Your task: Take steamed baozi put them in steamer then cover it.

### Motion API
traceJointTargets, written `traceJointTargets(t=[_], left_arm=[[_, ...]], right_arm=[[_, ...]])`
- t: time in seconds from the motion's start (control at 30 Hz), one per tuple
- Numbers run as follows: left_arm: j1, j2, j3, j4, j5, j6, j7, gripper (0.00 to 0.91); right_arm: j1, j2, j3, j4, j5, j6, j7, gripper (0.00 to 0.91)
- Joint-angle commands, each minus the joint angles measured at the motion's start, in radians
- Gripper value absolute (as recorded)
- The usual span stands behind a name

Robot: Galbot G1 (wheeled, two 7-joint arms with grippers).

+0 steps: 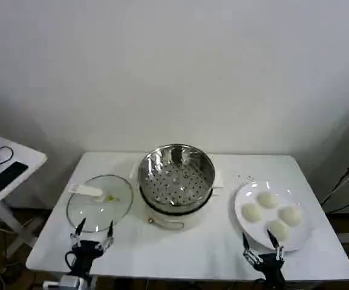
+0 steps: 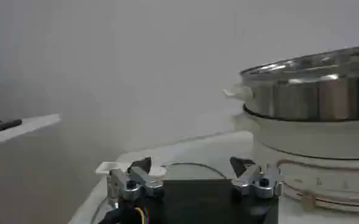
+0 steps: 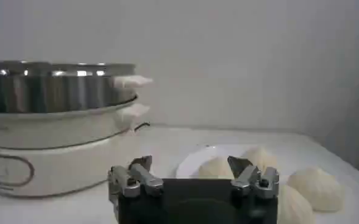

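Several cream-white baozi (image 1: 271, 213) lie on a white plate (image 1: 244, 191) at the table's right. The shiny steamer (image 1: 176, 175) stands empty on its white pot base (image 1: 180, 221) in the middle; it shows as steamer (image 2: 313, 85) and steamer (image 3: 51, 85) in the wrist views. The glass cover (image 1: 99, 202) with a white handle lies flat on the left. My left gripper (image 1: 92, 230) is open at the cover's near edge. My right gripper (image 1: 260, 243) is open at the plate's near edge, and the baozi (image 3: 316, 187) lie just beyond its fingers (image 3: 249, 171).
The white table (image 1: 192, 251) has free room along its front edge between the two grippers. A side desk (image 1: 5, 166) with a keyboard and cables stands off to the left. A bare wall rises behind the table.
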Motion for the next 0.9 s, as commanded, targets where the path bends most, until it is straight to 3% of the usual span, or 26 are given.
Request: traceJointTargets(t=[0.03, 0.17, 0.23, 0.33, 0.37, 0.53, 0.63, 0.7, 0.77, 0.87, 0.9], left_arm=[[-0.022, 0.024, 0.005, 0.003, -0.001, 0.008, -0.003, 0.907], [-0.034, 0.036, 0.021, 0.005, -0.002, 0.010, -0.007, 0.907], [-0.041, 0.037, 0.027, 0.010, -0.002, 0.011, -0.008, 0.907], [-0.054, 0.037, 0.033, 0.015, -0.004, 0.015, -0.012, 0.907], [-0.057, 0.037, 0.034, 0.013, -0.014, 0.020, -0.012, 0.907], [-0.070, 0.030, 0.034, -0.007, -0.037, 0.044, -0.016, 0.907], [-0.073, 0.030, 0.031, -0.009, -0.037, 0.046, -0.016, 0.907], [-0.074, 0.032, 0.028, -0.008, -0.038, 0.046, -0.016, 0.907], [-0.074, 0.033, 0.026, -0.009, -0.042, 0.047, -0.016, 0.907], [-0.075, 0.031, 0.022, -0.006, -0.044, 0.048, -0.016, 0.907], [-0.076, 0.032, 0.021, -0.003, -0.045, 0.047, -0.017, 0.907]], right_arm=[[0.068, -0.108, 0.105, 0.038, 0.031, -0.105, -0.081, 0.907], [0.106, -0.297, 0.181, 0.034, 0.108, -0.248, -0.175, 0.907], [0.128, -0.417, 0.222, 0.009, 0.122, -0.298, -0.275, 0.907], [0.173, -0.560, 0.229, -0.068, 0.113, -0.330, -0.382, 0.907], [0.194, -0.578, 0.222, -0.086, 0.113, -0.334, -0.404, 0.907], [0.368, -0.828, 0.098, -0.251, 0.075, -0.339, -0.641, 0.907], [0.476, -0.936, 0.014, -0.335, 0.040, -0.336, -0.749, 0.907], [0.639, -0.998, -0.141, -0.428, 0.015, -0.327, -0.852, 0.907], [0.804, -1.036, -0.299, -0.489, 0.000, -0.319, -0.910, 0.907], [1.152, -1.052, -0.644, -0.598, -0.020, -0.301, -0.967, 0.907], [1.329, -1.040, -0.825, -0.651, -0.028, -0.290, -0.987, 0.907]])
